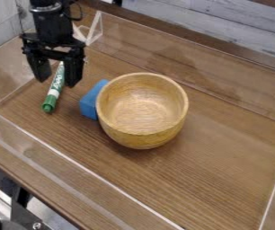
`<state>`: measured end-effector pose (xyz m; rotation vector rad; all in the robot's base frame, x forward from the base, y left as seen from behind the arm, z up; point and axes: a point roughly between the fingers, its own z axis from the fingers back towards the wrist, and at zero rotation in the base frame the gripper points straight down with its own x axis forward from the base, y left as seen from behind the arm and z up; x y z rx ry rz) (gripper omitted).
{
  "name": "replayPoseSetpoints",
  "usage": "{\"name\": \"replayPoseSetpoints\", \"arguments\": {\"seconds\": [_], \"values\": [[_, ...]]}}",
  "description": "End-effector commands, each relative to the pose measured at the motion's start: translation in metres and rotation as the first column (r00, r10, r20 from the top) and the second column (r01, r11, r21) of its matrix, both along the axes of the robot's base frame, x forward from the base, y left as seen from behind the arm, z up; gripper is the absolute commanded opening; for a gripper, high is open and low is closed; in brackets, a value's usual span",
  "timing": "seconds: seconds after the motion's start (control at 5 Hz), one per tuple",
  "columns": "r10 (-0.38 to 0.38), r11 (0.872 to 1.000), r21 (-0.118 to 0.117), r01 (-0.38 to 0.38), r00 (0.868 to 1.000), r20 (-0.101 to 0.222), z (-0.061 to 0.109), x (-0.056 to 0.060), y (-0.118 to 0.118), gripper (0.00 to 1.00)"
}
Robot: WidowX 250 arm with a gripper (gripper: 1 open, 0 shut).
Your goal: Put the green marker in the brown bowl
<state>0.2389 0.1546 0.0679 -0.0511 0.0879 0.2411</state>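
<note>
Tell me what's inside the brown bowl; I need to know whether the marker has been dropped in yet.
The brown bowl shows only bare wood grain inside. The near inner wall is hidden by the rim. The green marker lies on the table, with the open gripper above its upper end.

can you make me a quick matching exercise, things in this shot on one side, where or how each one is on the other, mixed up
Things:
1. green marker
2. brown bowl
3. blue block
4. pincer

Place or state:
A. tucked against the bowl's left side
B. open, pointing down over the marker's upper end
C. lying flat on the table, left of the block
D. upright and empty, middle of the table

Pairs: 1-C, 2-D, 3-A, 4-B
</note>
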Motion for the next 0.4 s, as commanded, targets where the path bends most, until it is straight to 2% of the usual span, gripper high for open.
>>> {"name": "replayPoseSetpoints", "arguments": {"seconds": [0.0, 0.2], "values": [[0.014, 1.000, 0.021, -0.015, 0.999, 0.036, 0.0106, 0.0053, 0.0091, 1.00], [0.020, 1.000, 0.019, -0.021, 0.999, 0.040, 0.0056, 0.0039, 0.0123, 1.00]]}}
